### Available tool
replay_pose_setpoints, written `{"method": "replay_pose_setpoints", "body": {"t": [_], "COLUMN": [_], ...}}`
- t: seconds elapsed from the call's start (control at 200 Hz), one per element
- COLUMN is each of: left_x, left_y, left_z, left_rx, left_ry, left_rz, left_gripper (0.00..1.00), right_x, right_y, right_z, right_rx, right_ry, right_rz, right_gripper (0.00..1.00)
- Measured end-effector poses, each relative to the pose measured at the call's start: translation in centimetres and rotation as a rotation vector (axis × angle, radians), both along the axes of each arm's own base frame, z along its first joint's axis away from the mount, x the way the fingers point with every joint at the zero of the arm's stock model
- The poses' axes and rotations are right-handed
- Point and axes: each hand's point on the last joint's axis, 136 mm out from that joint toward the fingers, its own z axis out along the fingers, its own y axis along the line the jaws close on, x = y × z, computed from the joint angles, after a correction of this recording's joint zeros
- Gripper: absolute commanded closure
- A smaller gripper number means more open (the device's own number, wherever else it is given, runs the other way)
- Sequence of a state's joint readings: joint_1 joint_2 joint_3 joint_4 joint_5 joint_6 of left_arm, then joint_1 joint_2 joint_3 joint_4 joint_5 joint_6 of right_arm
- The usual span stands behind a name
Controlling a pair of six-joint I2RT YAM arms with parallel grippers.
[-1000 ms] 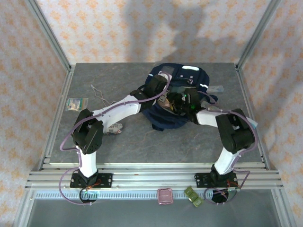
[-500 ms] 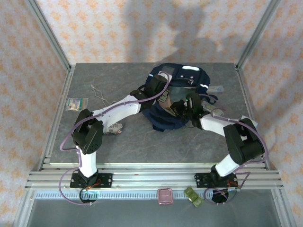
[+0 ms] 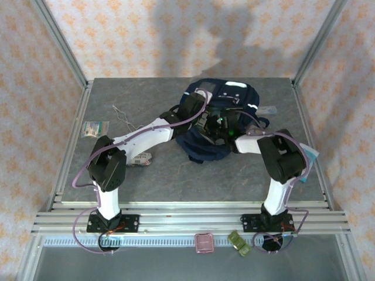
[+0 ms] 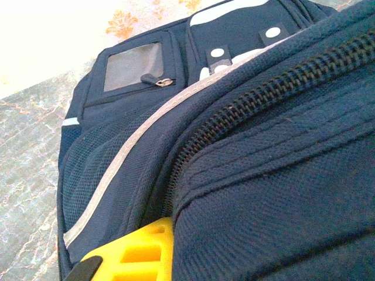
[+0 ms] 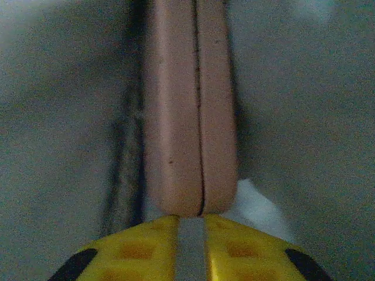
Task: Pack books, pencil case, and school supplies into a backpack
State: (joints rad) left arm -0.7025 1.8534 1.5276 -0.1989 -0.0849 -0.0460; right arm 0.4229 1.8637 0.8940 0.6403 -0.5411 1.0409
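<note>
Nearest, on the front rail: one small pink square piece point(image 3: 204, 242), with one small green piece point(image 3: 238, 242) just to its right.

Worktop point(image 3: 176, 181): grey, marbled. Both arms rise from its near edge and lean inward to the backpack.

White printed packet point(image 3: 140, 158): flat on the worktop, left of centre, just beside the left arm.

Backpack point(image 3: 205, 151): navy with light grey stripes and white patches. It lies right of centre on the worktop's far half, with its mouth between the two tools.

Left tool point(image 4: 167, 234): at the left lip of the backpack's mouth. It is closed, clamped on the navy fabric beside the zip point(image 4: 252, 99), which folds over its yellow finger point(image 4: 135, 252).

Right tool point(image 5: 191, 225): sunk in the backpack's mouth. Its yellow fingers point(image 5: 135, 249) sit close together with a thin grey strip between them. Cannot tell whether they are fully together or nipping something.

Pencil case point(image 5: 190, 117): pink and seen edge-on, with a seam down its middle. It sits in the backpack's dim interior, its near end right at the right tool's fingertips.

Greenish-white packet point(image 3: 95, 127): flat on the worktop near the left edge.

Thin bent wire point(image 3: 122, 114): just right of that packet.

Clear packet point(image 3: 268, 109): on the worktop just right of the backpack.
</note>
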Motion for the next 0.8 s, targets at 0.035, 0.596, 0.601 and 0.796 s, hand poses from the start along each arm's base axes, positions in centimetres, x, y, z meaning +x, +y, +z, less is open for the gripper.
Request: {"method": "replay_pose_setpoints", "body": {"t": [0.035,0.596,0.601,0.796], "left_x": [-0.1,-0.5,-0.6,-4.3], "left_y": [0.0,1.1,1.1,3.0], "left_z": [0.0,-0.4,-0.3,1.9], "left_rx": [-0.003,0.025,0.021,-0.107], "left_ry": [0.001,-0.009,-0.008,-0.009], "left_rz": [0.0,0.057,0.057,0.089], "left_gripper": [1.0,0.42,0.42,0.24], "right_x": [0.3,-10.8,-11.0,-14.7], "right_y": [0.2,-6.1,-6.2,-8.6], "right_z": [0.5,6.7,6.8,8.3], "right_rx": [0.021,-0.196,-0.197,-0.301], "right_ry": [-0.023,-0.207,-0.211,-0.31], "right_rz": [-0.003,0.016,0.018,0.036], "right_gripper": [0.76,0.52,0.52,0.4]}}
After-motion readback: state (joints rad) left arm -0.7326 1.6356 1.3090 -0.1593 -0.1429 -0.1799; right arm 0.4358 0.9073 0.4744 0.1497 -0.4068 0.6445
